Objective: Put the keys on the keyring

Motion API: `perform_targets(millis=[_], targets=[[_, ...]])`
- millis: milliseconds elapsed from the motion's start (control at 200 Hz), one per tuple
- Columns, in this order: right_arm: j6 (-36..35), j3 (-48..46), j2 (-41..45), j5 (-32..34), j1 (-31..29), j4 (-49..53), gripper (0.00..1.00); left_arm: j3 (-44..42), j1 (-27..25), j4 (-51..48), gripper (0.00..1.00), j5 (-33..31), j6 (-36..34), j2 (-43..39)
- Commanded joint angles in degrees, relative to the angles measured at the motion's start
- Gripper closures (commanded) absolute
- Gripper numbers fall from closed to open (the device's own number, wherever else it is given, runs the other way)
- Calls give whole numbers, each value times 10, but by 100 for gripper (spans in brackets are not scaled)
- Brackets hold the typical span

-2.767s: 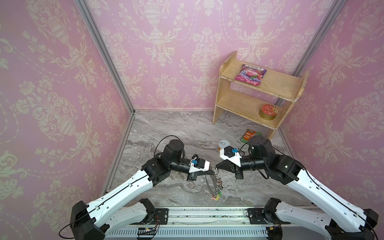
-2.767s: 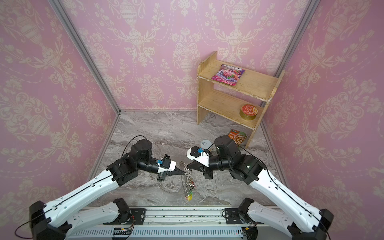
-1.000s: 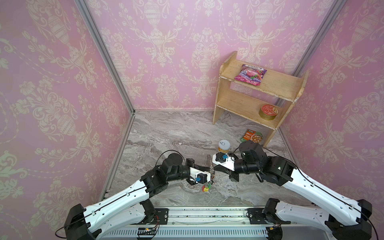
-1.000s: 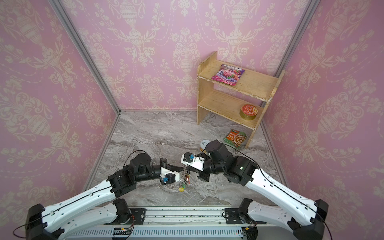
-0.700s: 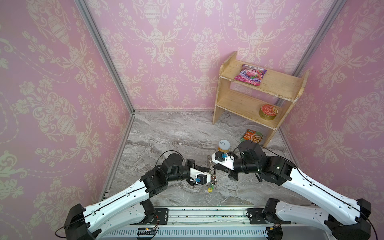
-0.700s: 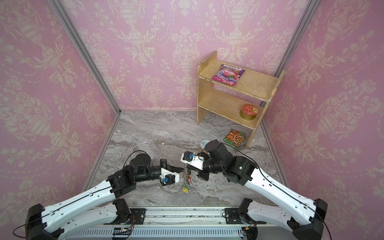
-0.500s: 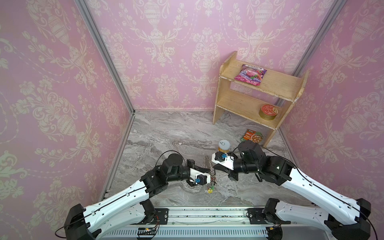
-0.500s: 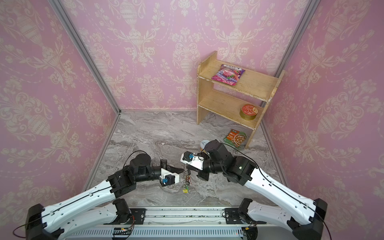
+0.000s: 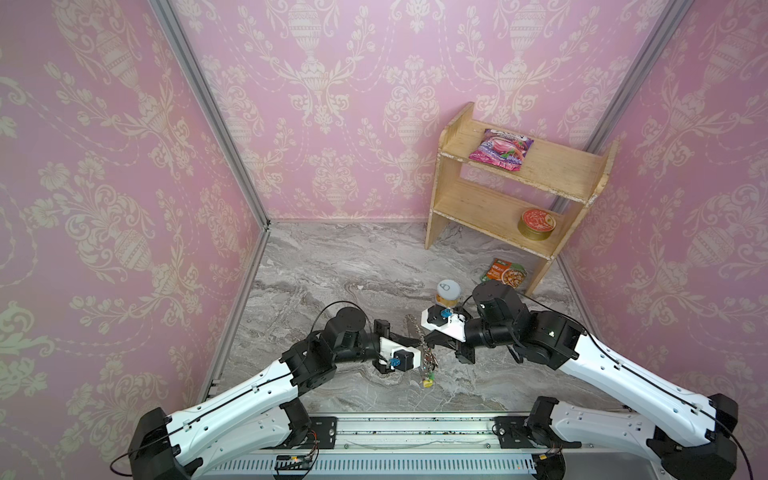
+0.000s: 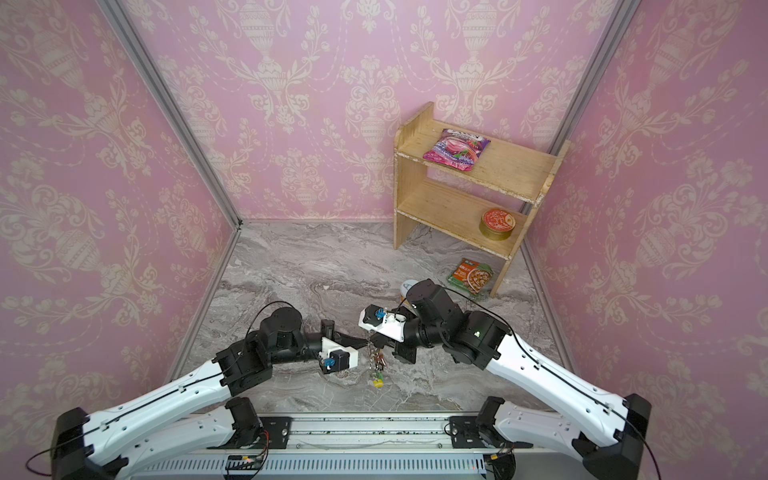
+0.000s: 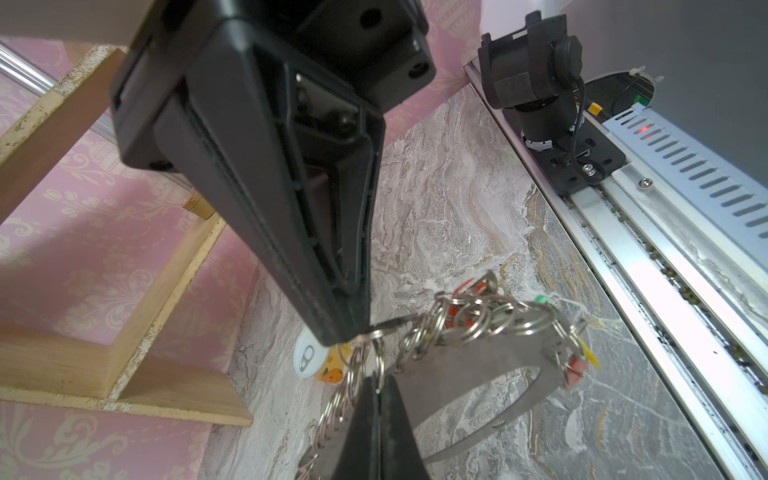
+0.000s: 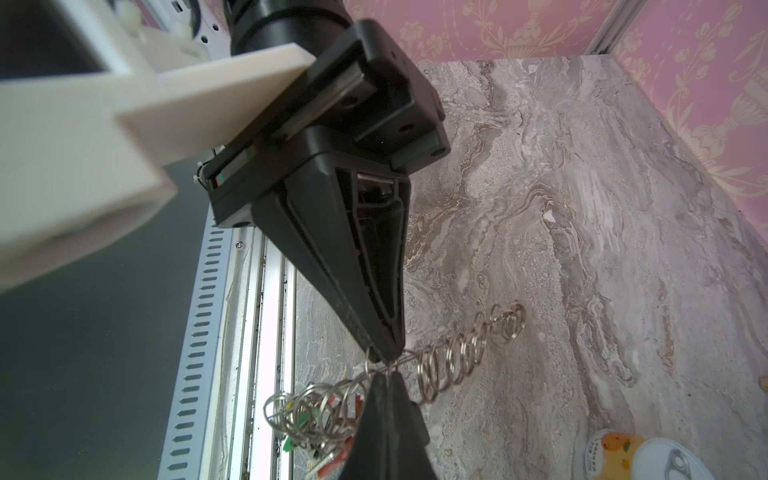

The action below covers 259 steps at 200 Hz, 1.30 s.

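Now both jaws pinch tight on keyring [image 11: 465, 359] links, left gripper [image 11: 376, 386] and right gripper [image 12: 385, 375], hanging at table [image 9: 332, 266] 6 o'clock. Black key unseen, maybe inside the bunch. Risk: opposed pulling slips a thin link and the bunch drops.

marble tabletop [image 9: 332, 266] bears shelf [image 9: 494, 208], can [image 9: 448, 288] and packet [image 9: 505, 273].

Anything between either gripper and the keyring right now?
Nothing visible. The left gripper and the right gripper are both shut on small rings of the keyring, tip to tip, with no other object between them.
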<state>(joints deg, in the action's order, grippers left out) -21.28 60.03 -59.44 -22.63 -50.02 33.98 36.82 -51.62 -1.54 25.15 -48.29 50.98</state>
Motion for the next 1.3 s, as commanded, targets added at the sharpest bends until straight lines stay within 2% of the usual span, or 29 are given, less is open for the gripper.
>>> perform_targets(millis=[0, 1291], targets=[[-11, 4, 5, -20, -5, 16, 100, 21, -2, 4, 100, 15, 19, -7], [-29, 8, -2, -70, -5, 50, 100, 38, 17, -4, 100, 37, 58, 7]])
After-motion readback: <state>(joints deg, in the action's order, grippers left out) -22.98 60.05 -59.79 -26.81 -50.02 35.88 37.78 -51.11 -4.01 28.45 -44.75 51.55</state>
